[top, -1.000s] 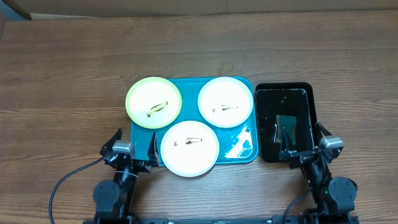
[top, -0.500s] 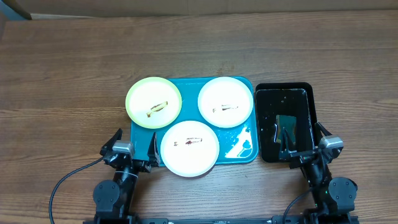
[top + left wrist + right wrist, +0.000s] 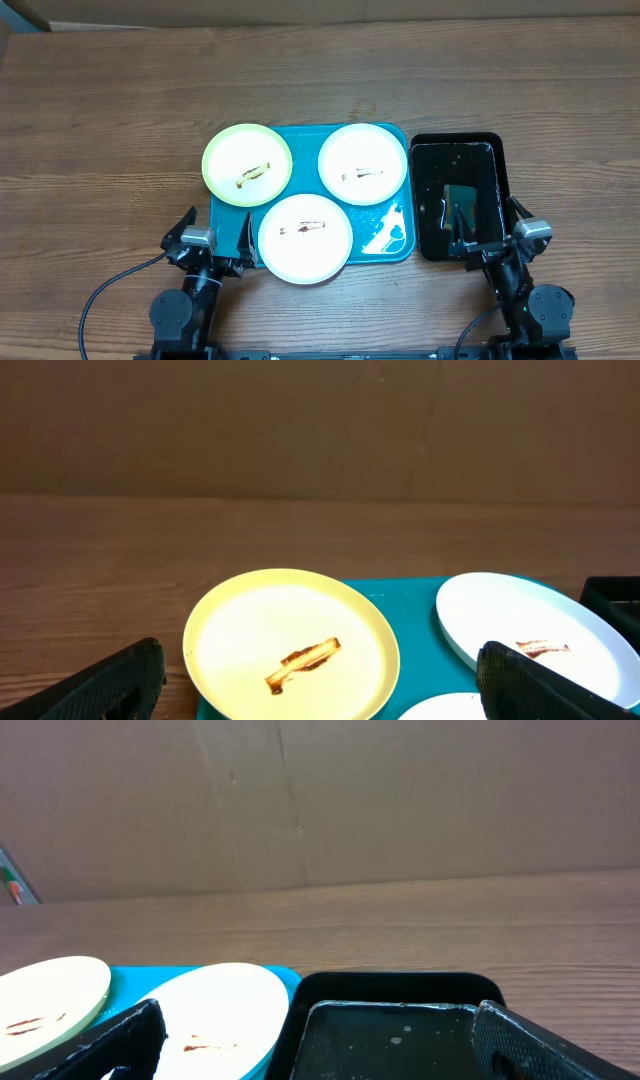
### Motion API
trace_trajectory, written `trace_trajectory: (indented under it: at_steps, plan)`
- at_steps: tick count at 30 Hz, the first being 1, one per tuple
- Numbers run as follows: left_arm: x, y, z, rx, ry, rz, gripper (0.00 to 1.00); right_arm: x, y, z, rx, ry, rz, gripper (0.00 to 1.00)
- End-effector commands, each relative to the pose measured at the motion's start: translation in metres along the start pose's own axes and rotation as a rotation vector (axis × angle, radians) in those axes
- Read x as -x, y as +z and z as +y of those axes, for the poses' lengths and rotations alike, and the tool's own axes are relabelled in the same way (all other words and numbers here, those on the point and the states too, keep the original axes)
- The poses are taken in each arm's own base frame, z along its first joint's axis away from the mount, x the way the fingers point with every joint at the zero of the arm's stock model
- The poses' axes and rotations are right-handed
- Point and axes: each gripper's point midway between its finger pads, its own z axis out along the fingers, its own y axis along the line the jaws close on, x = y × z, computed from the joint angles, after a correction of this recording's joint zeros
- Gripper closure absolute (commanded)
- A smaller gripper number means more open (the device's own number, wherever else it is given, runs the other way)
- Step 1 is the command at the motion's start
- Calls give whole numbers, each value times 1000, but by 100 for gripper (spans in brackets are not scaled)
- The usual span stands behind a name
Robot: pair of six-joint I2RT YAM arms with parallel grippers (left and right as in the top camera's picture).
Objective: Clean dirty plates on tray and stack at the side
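Saw three plates [image 3: 362,163] resting on the teal tray [image 3: 225,215], set on a wooden table [image 3: 100,110]. Found the yellow-green plate [image 3: 247,165] at the tray's far left corner, hanging a little over the left rim. Found the far white plate [image 3: 362,163] at the far right corner, near the yellow-green one but apart from it. Found the near white plate [image 3: 305,238] midway along the near side, jutting out past the near rim. Noted a small brown smear at the centre of each plate. Noted a pale wet-looking patch [image 3: 385,237] on the bare tray by its near right corner.

Saw a black tub [image 3: 455,139] just right of the tray; could not tell whether touching. Made out a dark greenish thing [image 3: 460,200] lying in it, kind unclear.

Found the left gripper [image 3: 210,242] low by the tray's near left corner, fingers spread wide, holding nothing. Found the right gripper [image 3: 490,232] at the near end of the tub, likewise spread wide and pinching nothing. Noted a black cable [image 3: 100,295] curling across the table beside the left arm.
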Motion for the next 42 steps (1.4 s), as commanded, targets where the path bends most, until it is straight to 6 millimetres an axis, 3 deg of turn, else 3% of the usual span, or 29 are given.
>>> trace_trajectory:
  at_steps: [1,15,21,34,42]
  plan:
    - [-3,0,-1,-2,-3,8,0,-2,0,1,5,-7,-4,0]
    - [-3,0,-1,-1,-3,8,0,-2,0,1,5,-7,-4,0]
    - [-3,0,8,51,-4,9,0,-1,0,1,5,4,-6,0]
    - [-6,-8,6,56,-76,99,0,-2,-6,1,-11,128,65,0]
    - [21,-25,1,76,-93,267,0,15,-13,5,-38,232,159,0]
